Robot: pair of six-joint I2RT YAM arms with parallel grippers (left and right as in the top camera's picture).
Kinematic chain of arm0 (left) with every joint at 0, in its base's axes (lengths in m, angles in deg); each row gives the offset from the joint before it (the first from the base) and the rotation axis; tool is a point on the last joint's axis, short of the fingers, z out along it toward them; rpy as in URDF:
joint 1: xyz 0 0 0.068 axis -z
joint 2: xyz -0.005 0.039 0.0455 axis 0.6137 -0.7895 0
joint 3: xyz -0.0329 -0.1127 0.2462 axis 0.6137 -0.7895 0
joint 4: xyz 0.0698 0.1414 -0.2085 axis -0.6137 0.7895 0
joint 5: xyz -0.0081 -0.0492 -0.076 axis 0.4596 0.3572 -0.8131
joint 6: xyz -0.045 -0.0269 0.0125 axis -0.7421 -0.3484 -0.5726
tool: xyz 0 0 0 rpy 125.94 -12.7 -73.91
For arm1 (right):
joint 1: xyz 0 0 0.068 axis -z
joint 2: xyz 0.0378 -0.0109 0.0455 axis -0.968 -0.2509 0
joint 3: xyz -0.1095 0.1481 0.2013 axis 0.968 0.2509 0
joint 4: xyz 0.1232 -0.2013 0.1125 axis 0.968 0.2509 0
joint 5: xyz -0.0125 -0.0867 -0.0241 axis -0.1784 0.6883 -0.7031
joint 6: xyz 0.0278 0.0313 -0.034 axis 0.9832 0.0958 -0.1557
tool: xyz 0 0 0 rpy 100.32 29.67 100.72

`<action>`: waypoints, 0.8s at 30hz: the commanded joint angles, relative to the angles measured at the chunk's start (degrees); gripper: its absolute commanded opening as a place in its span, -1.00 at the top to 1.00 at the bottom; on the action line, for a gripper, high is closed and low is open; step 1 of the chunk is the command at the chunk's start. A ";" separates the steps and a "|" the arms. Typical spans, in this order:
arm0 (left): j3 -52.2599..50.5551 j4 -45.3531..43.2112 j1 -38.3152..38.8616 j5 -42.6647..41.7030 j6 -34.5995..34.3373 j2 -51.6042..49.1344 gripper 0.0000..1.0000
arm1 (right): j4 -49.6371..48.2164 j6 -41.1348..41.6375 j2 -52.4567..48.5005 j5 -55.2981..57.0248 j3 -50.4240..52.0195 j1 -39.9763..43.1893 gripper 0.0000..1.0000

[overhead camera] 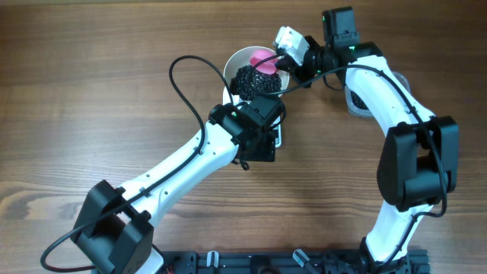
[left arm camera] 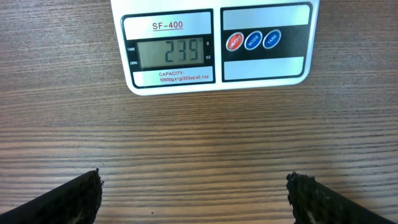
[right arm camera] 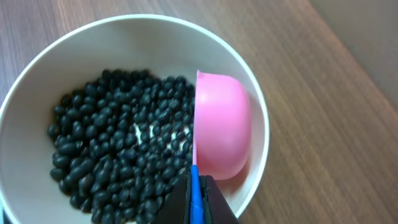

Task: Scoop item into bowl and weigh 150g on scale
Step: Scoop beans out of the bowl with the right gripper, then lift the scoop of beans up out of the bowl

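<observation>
Right gripper (right arm camera: pixel 196 200): clenched tight on the blue handle (right arm camera: pixel 195 186) of the pink scoop (right arm camera: pixel 221 124), fingers pinching it from both sides.
Scoop: tipped on its side inside the bowl (right arm camera: pixel 37 68), rounded back towards 3 o'clock, mouth facing 9 o'clock at the beans.
Item (right arm camera: pixel 118 155): a glossy black heap filling the bowl's floor, lying from 9 to 12 o'clock of the right gripper in the right wrist view; whether the scoop's edge touches the beans, I can't tell.
Left gripper (left arm camera: pixel 196 196): released, jaws spread wide with only bare table (left arm camera: pixel 199 137) between them.
Scale (left arm camera: pixel 217 43): dead ahead at 12 o'clock of the left gripper, well apart from the fingertips, display showing 239.
Overhead: the bowl sits at 12 o'clock of the left gripper (overhead camera: pixel 259 114); the scoop (overhead camera: pixel 262 59) is at the bowl's 1 o'clock rim.
</observation>
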 commanded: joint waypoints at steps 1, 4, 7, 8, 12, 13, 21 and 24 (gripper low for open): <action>-0.35 0.02 0.42 1.16 -0.55 -0.44 -1.00 | 3.19 -5.14 -1.05 0.57 -0.04 -1.36 0.91; -0.35 0.02 0.42 1.16 -0.55 -0.44 -1.00 | 6.62 -5.38 -1.05 0.57 -0.04 -3.52 0.91; -0.35 0.02 0.42 1.16 -0.55 -0.44 -1.00 | 10.23 -5.35 -1.05 0.55 -0.04 -5.66 0.91; -0.35 0.02 0.42 1.16 -0.55 -0.44 -1.00 | 12.00 -5.29 -1.05 0.55 -0.04 -6.10 0.91; -0.35 0.02 0.42 1.16 -0.52 -0.44 -1.00 | 15.23 2.89 -1.05 -3.34 -0.07 -5.51 0.91; -0.35 0.02 0.42 1.16 -0.55 -0.44 -1.00 | 15.06 5.99 -1.05 -6.82 -0.07 -4.85 0.91; -0.35 0.02 0.42 1.16 -0.55 -0.44 -1.00 | 8.76 29.88 -1.05 -35.19 -0.07 4.39 0.91; -0.35 0.02 0.42 1.16 -0.52 -0.44 -1.00 | 8.35 30.93 -1.05 -39.63 -0.07 6.08 0.92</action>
